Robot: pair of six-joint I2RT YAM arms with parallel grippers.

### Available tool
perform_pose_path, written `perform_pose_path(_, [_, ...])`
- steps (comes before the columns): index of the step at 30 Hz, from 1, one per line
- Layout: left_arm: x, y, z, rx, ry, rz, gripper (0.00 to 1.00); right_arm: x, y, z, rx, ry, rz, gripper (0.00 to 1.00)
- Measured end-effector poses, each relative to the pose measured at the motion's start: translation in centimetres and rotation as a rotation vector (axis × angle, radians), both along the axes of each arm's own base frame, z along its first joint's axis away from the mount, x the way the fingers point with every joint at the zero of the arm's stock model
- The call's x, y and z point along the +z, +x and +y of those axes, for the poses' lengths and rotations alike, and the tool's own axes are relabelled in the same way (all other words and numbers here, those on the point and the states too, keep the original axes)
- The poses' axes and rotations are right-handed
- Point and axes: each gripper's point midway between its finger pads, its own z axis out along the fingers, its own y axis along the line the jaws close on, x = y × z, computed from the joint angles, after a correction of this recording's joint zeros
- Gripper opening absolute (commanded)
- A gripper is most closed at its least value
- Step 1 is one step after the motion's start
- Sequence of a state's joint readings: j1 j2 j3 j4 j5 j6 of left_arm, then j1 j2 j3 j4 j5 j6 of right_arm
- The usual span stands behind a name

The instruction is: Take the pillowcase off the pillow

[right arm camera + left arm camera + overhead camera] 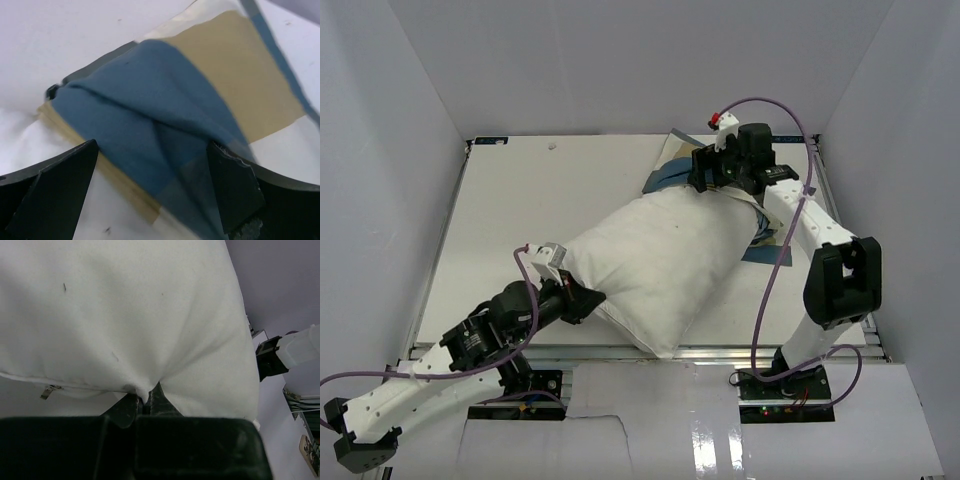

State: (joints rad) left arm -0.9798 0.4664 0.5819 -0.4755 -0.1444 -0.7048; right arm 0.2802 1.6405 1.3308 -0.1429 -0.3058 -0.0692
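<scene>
White table (520, 200) and pale grey walls (400, 120) box us in on three sides. Nearest us, our left gripper (578, 300) is clamped on a pinch of the pillow (655, 260) at its near-left edge. The left wrist view shows the fingers (127, 410) together, with white fabric puckered between them. The pillow lies diagonally across the table, almost all of it bare, with one corner reaching the near edge.

Beyond it, at the far right, the pillowcase (665, 180) lies rumpled on the table, its blue and tan folds against the pillow's far end. Our right gripper (703, 172) hovers over it with jaws wide apart, holding nothing.

We judge the task nearly done. We cannot tell whether the pillow's far tip sits inside the case, so a last separation may remain. Room is tight there, with the back edge and right wall near. The table's left half gives us open space to draw the pillow away.
</scene>
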Motion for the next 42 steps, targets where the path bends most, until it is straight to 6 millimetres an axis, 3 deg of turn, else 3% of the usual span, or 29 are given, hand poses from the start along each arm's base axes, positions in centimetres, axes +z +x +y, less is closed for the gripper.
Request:
perform_pose_path(3, [0.9, 0.0, 0.6, 0.025, -0.036, -0.019, 0.0, 0.2, 2.6, -0.3, -0.042, -0.114, -0.03, 0.96])
perform_pose_path(5, [1.3, 0.1, 1.0, 0.043, -0.054, -0.029, 0.0, -0.2, 3.1, 0.3, -0.034, -0.182, -0.034, 0.95])
perform_pose_path(9, [1.1, 0.3, 1.3, 0.058, -0.042, -0.027, 0.0, -2.7, 3.3, 1.8, 0.022, -0.28, 0.008, 0.87])
perform_pose_path(10, [0.9, 0.3, 1.3, 0.061, -0.033, -0.023, 0.0, -3.5, 3.4, 2.1, 0.032, -0.298, 0.02, 0.81])
perform_pose_path(11, [0.8, 0.3, 1.3, 0.063, -0.027, -0.021, 0.0, -4.1, 3.5, 2.2, 0.035, -0.312, 0.032, 0.65])
perform_pose_path(13, [0.5, 0.5, 1.5, 0.072, -0.011, -0.017, 0.0, -5.0, 4.2, 2.0, 0.014, -0.343, 0.055, 0.51])
perform_pose_path(14, [0.6, 0.6, 1.5, 0.079, -0.004, -0.017, 0.0, -5.2, 4.7, 2.0, 0.0, -0.352, 0.063, 0.38])
perform_pose_path(16, [1.4, 1.0, 1.8, 0.104, 0.002, -0.026, 0.0, -5.1, 5.9, 1.9, -0.045, -0.361, 0.082, 0.26])
perform_pose_path(17, [2.1, 1.2, 2.0, 0.118, 0.005, -0.029, 0.0, -4.9, 6.7, 1.8, -0.073, -0.356, 0.087, 0.08])
perform_pose_path(20, [5.6, 2.0, 3.0, 0.184, -0.011, -0.062, 0.0, -4.3, 8.8, 0.7, -0.189, -0.328, 0.102, 0.08])
perform_pose_path(24, [10.2, 2.0, 6.0, 0.28, -0.055, -0.115, 0.0, -4.1, 9.6, -3.0, -0.364, -0.283, 0.151, 0.08])
perform_pose_path(31, [16.3, 0.5, 12.4, 0.4, -0.08, -0.209, 0.0, -4.1, 8.5, -8.0, -0.542, -0.128, 0.277, 0.08])
perform_pose_path(37, [18.5, 0.3, 14.7, 0.444, -0.033, -0.248, 0.0, -2.7, 7.8, -8.5, -0.583, 0.012, 0.312, 0.08])
perform_pose_path(42, [20.1, 0.0, 15.2, 0.438, -0.014, -0.264, 0.0, -3.2, 6.5, -10.2, -0.609, 0.104, 0.374, 0.08])
